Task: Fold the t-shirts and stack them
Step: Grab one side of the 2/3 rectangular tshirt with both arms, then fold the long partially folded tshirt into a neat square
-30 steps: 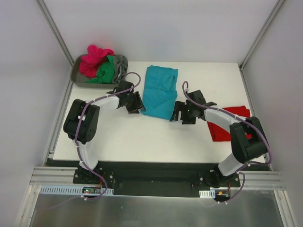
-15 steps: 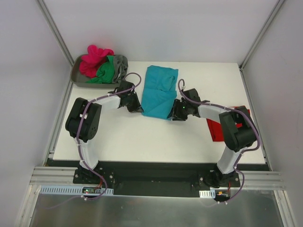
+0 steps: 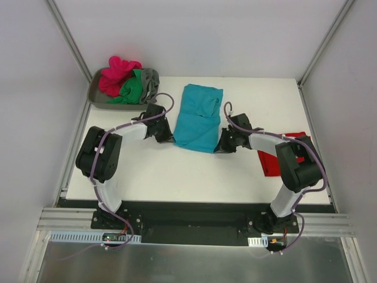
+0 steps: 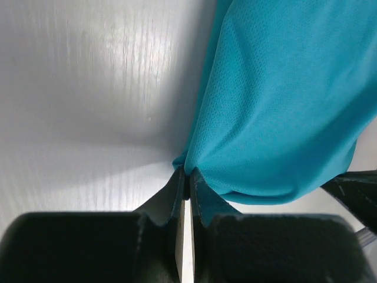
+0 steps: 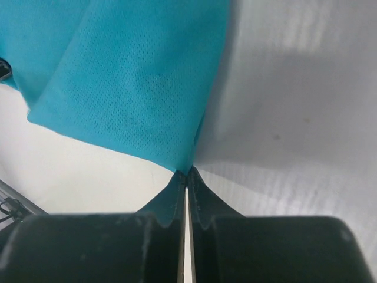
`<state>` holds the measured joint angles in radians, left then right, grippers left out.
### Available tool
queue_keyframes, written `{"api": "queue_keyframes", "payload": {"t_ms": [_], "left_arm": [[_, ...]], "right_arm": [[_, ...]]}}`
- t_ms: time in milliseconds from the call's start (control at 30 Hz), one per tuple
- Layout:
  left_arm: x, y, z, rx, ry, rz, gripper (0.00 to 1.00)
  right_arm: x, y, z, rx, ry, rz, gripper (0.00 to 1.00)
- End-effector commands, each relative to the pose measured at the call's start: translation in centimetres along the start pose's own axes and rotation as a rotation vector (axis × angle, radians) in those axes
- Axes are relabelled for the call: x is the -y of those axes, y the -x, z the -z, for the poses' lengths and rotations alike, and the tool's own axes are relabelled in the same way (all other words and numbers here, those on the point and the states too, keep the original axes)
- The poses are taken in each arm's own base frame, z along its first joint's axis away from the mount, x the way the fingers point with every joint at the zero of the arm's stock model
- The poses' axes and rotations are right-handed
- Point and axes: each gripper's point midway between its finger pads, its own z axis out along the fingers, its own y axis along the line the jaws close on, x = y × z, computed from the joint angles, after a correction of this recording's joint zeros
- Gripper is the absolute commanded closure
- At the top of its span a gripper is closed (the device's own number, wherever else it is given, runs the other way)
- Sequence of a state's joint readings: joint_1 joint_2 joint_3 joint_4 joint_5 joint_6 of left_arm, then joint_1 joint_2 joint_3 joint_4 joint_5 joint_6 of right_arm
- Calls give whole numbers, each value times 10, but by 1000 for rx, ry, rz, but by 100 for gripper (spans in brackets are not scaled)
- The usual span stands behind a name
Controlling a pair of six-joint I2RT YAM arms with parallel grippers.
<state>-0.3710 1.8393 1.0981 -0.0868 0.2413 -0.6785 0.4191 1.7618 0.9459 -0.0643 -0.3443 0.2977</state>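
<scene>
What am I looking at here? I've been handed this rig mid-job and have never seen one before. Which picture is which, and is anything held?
The machine is two robot arms bolted at the near edge of a white table: the left arm and the right arm. The wide picture looks down from above and behind them. The other two pictures come from a camera on each wrist, looking along its own fingers.

A teal shirt lies in the middle. The left gripper is shut on its left side and the right gripper on its right side, each pinching a bit of cloth. A red shirt lies to the right, partly hidden by the right arm. A tray at the far left corner holds a bundled pink shirt, green shirt and grey shirt.
</scene>
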Motion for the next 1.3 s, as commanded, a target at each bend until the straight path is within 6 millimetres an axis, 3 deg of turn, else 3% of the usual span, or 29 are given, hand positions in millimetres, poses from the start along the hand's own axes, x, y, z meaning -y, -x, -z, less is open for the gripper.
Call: {"api": "queue_keyframes", "payload": {"t_ms": [0, 267, 467, 533, 633, 800, 967, 1033, 1267], "left_arm": [[-11, 5, 25, 72, 24, -44, 100], [-13, -77, 33, -75, 0, -56, 100], [-22, -124, 74, -70, -33, -39, 100], [-17, -142, 89, -71, -70, -60, 100], [-9, -153, 112, -41, -142, -64, 100], [10, -140, 151, 72, -250, -85, 100], [26, -97, 182, 272, -244, -126, 100], [36, -82, 188, 314, -234, -135, 100], [50, -26, 170, 393, -99, -126, 100]], "right_arm": [[16, -11, 27, -7, -48, 30, 99], [-18, -75, 34, -151, 85, 71, 99], [-20, -129, 60, -202, 100, 50, 100], [-28, -148, 68, -229, 135, 73, 100], [-40, -165, 88, -226, 188, 93, 99], [-59, -165, 125, -181, 272, 140, 100], [-81, -147, 149, -154, 320, 199, 100], [-83, -132, 154, -131, 319, 201, 99], [-78, -76, 153, -56, 290, 164, 100]]}}
